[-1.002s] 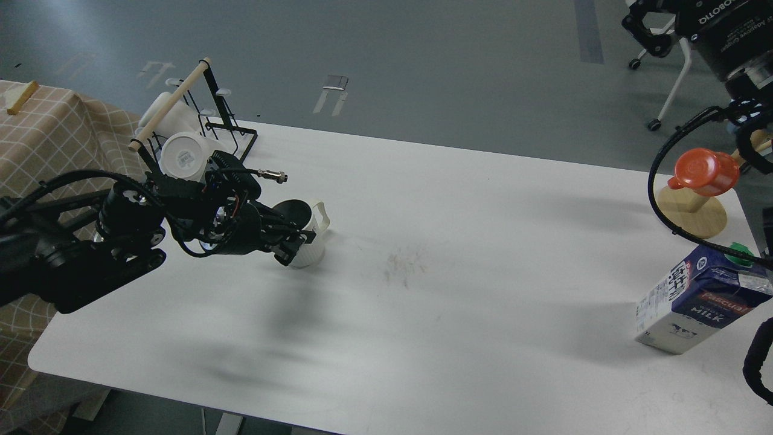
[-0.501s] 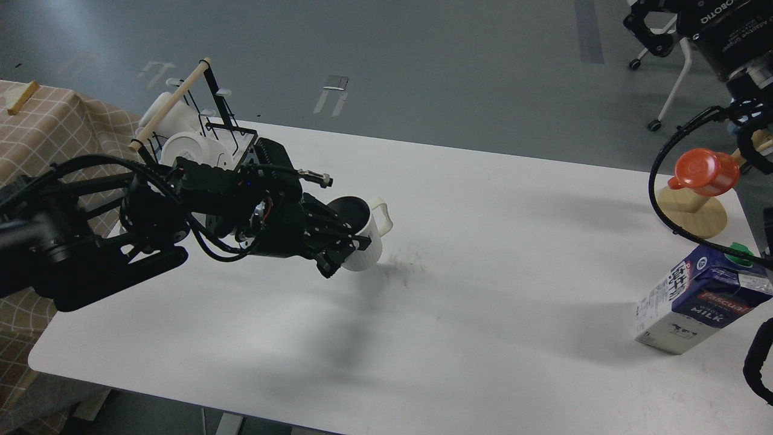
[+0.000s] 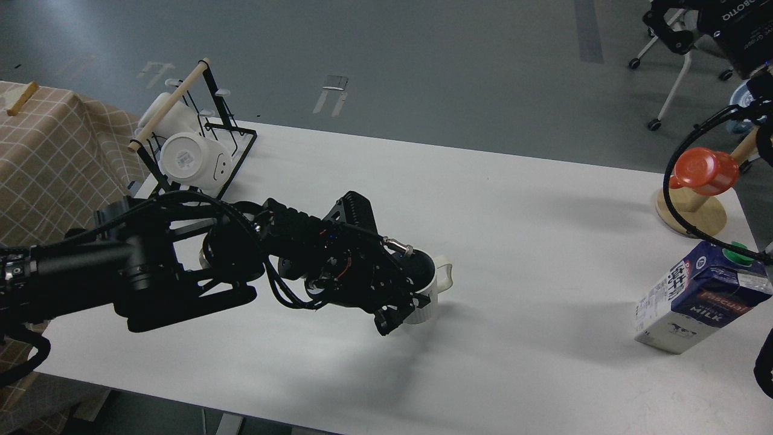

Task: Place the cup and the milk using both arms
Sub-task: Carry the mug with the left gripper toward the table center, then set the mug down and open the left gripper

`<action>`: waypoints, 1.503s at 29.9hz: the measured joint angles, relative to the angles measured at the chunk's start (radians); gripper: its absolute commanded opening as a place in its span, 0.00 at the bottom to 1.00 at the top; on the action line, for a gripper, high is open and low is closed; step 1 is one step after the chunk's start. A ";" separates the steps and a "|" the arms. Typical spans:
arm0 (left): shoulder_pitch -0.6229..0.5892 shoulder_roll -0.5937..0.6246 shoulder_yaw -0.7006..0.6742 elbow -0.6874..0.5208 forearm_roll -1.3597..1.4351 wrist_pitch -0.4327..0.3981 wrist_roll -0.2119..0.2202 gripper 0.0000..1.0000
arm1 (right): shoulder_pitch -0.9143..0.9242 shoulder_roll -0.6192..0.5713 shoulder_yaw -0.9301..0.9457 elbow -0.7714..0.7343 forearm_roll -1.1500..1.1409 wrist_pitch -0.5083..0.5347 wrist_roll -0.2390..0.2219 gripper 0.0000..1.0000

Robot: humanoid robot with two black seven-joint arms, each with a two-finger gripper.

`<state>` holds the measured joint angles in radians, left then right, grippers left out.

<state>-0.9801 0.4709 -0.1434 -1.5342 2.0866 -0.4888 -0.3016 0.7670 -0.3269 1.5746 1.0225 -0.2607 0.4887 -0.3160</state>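
The cup (image 3: 432, 289), a cream-white ribbed mug with a dark inside and a small handle pointing right, is near the middle of the white table (image 3: 513, 199). My left gripper (image 3: 409, 305) is shut on its near rim and wall and holds it upright, low over the table. I cannot tell if it touches the surface. The milk (image 3: 700, 299), a dark blue and white carton with a green cap, stands at the table's right edge, leaning in the view. My right gripper (image 3: 734, 24) shows only as a black body at the top right corner, far above the milk; its fingers are out of frame.
A black wire rack (image 3: 226, 127) with a wooden bar holds a smooth white smiley mug (image 3: 188, 158) at the back left. An orange-red cup (image 3: 704, 171) hangs on a wooden stand (image 3: 691, 212) at the back right. A checked-cloth table (image 3: 48, 151) stands left. A wheeled chair (image 3: 670, 90) is behind.
My left arm has carried the cup from the left side, near the rack, rightward and toward the front to the table's middle. The right arm shifted slightly up and right. The milk has not moved.
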 measured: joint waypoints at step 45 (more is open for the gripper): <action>-0.124 -0.019 -0.156 0.061 -0.278 0.000 0.067 0.97 | -0.008 -0.005 0.035 0.006 0.006 0.000 0.000 1.00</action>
<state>-1.1046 0.4523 -0.2997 -1.4735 1.8084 -0.4885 -0.2342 0.7590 -0.3322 1.6094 1.0286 -0.2545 0.4887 -0.3160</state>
